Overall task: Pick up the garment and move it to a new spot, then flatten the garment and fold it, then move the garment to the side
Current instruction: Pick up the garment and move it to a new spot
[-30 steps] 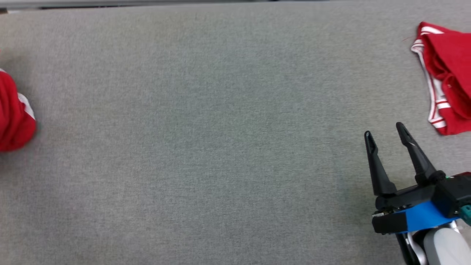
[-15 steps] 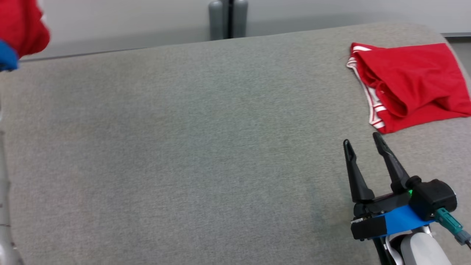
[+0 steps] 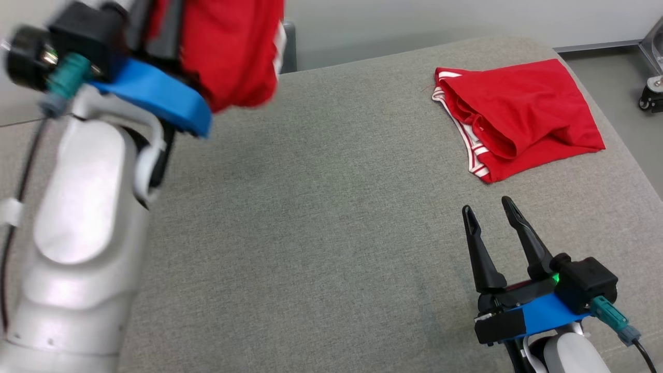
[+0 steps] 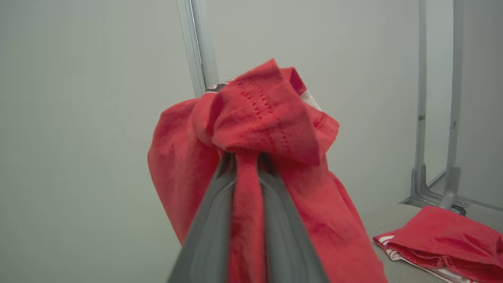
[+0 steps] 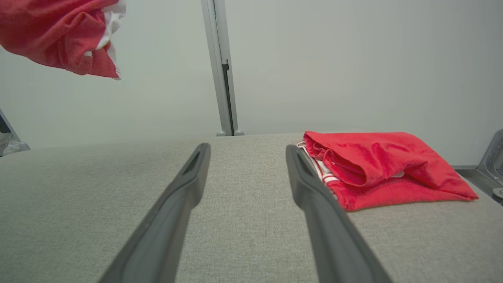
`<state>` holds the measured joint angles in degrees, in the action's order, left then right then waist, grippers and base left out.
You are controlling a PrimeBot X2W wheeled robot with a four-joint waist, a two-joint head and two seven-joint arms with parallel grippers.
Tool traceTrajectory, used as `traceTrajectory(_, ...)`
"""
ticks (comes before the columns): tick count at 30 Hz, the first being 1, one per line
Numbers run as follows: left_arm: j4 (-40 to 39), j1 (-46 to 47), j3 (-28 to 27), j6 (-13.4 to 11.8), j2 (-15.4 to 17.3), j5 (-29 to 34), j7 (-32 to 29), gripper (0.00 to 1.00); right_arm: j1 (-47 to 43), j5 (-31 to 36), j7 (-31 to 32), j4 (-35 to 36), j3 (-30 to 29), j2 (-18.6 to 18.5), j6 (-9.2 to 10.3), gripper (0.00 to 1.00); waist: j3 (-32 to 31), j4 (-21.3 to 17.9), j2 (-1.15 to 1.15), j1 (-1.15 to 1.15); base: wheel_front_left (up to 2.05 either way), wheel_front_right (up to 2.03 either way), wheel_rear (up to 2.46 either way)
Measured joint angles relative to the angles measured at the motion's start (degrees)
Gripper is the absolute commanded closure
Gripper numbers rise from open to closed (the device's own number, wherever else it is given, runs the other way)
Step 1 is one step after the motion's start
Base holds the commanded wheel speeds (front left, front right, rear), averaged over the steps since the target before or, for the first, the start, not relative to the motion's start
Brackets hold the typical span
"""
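Smooth white shells cover the left forearm (image 3: 83,217) and the right forearm (image 3: 567,356). Each wrist wears a bright blue band (image 3: 155,96) beneath a black block (image 3: 588,282) with a teal plug (image 3: 608,311) and a black cable (image 3: 645,356). The right gripper (image 3: 487,204) has two long, tapered black fingers (image 3: 479,254).

Left gripper (image 4: 246,159) clamped on red garment (image 4: 271,118).
Cloth bunched over the fingertips, a strip pinched between both fingers. Folded red garment (image 4: 448,232) lies on grey surface (image 4: 387,218), lower right.

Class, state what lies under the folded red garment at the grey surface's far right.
The folded garment lies flat on the grey padded surface. White-striped trim peeks from beneath its top layer. Anything else under it is covered.
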<state>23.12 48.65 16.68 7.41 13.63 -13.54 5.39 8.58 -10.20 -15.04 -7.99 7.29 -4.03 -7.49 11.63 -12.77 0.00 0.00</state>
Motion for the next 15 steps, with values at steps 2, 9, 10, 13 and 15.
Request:
traceTrajectory(2, 0.23, -2.57, 1.13, 0.0, -0.97, -0.34, 0.21, 1.0, 0.04, -0.08, 0.01, -0.11, 0.0, 0.14, 0.0, 0.0, 0.12, -0.17, 0.0, 0.0, 0.0, 0.0, 0.0)
traceTrajectory(9, 5.0, -12.74, 4.0, -0.38, -4.11, -1.7, 2.57, 1.0, 0.06, -0.16, 0.01, -0.66, 0.05, 0.51, 0.0, 0.0, -0.12, -0.24, 0.0, 0.0, 0.0, 0.0, 0.0)
traceTrajectory(10, 5.79, -13.89, 4.32, -0.38, -4.56, -1.94, 3.11, 1.0, 0.05, -0.16, 0.0, -0.71, 0.07, 0.55, 0.0, 0.0, -0.21, -0.18, 0.0, 0.0, 0.0, 0.0, 0.0)
traceTrajectory(13, 8.51, -17.09, 5.66, -0.38, -5.67, -2.35, 4.5, 1.0, 0.03, -0.16, 0.0, -0.96, 0.02, 0.65, 0.0, 0.0, -0.51, 0.1, 0.01, 0.0, 0.0, 0.0, 0.0)
traceTrajectory(15, 10.33, -18.95, 6.55, -0.38, -6.53, -2.64, 5.38, 1.0, -0.02, -0.16, 0.01, -1.13, 0.09, 0.73, 0.0, 0.0, -0.77, 0.36, 0.01, 0.0, 0.0, 0.0, 0.0)
